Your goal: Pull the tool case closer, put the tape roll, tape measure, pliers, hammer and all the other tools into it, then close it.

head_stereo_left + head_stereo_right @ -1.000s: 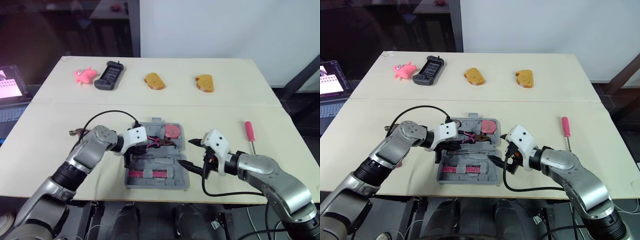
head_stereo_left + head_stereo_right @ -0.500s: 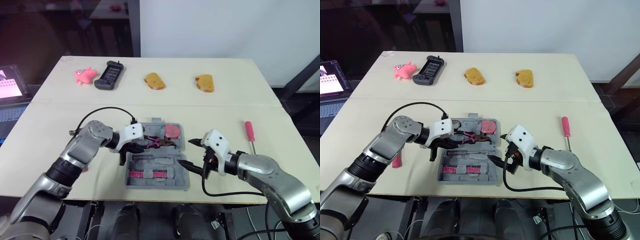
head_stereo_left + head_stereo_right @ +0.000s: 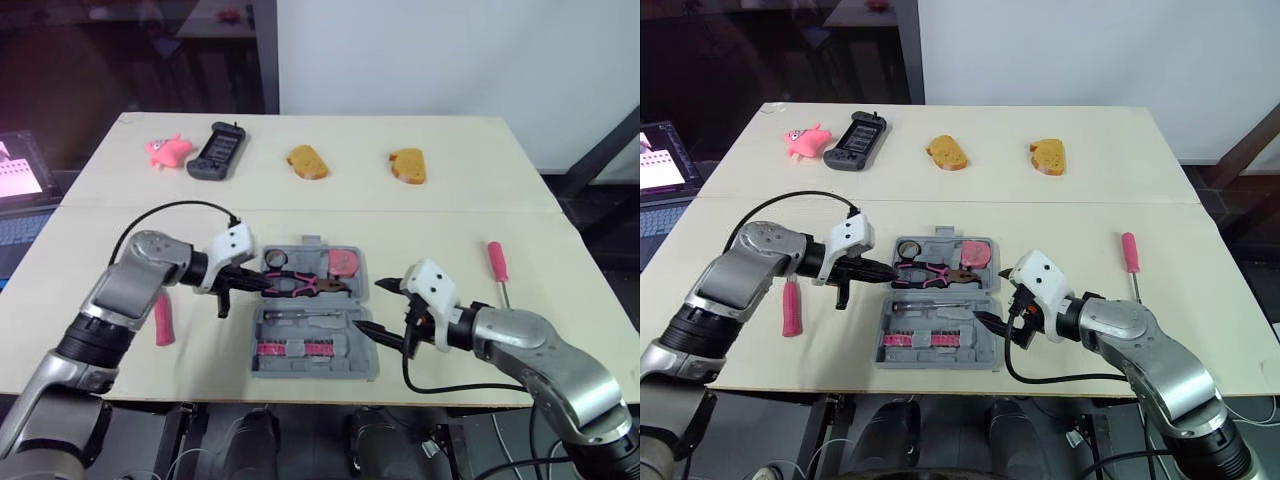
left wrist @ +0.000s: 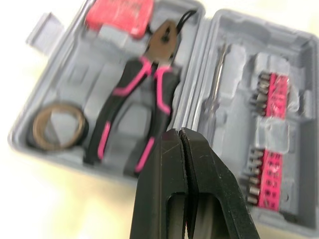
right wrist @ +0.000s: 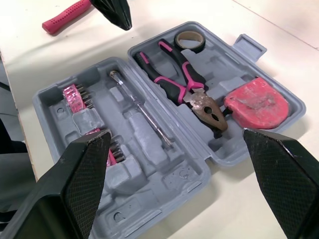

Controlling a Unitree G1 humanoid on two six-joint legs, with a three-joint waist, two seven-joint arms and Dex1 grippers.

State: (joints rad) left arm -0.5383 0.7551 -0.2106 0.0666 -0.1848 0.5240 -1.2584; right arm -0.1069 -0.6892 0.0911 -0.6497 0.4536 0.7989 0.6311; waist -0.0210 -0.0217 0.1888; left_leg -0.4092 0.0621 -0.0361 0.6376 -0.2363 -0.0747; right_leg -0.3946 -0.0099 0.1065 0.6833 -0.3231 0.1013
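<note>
The grey tool case [image 3: 365,300] lies open near the table's front edge. In its far half are the tape roll [image 3: 277,259], the pink-handled pliers [image 3: 300,285] and the pink tape measure [image 3: 345,262]. A thin metal driver [image 5: 142,112] and pink bit strips [image 3: 295,349] fill the near half. My left gripper [image 3: 255,283] is shut and holds nothing, just left of the case, pointing at it. The pink hammer handle [image 3: 162,318] lies on the table beside my left forearm. My right gripper [image 3: 382,308] stands open at the case's right edge. A pink screwdriver [image 3: 498,262] lies at the right.
Along the far side of the table sit a pink toy [image 3: 168,150], a black handheld device [image 3: 218,150] and two bread-like pieces [image 3: 307,161] [image 3: 408,166]. A laptop [image 3: 20,170] is off the table's left edge.
My left gripper has drawn back leftward out of the case, leaving the pliers inside. The hammer handle and the tape roll have come into view. The right arm has stayed put.
</note>
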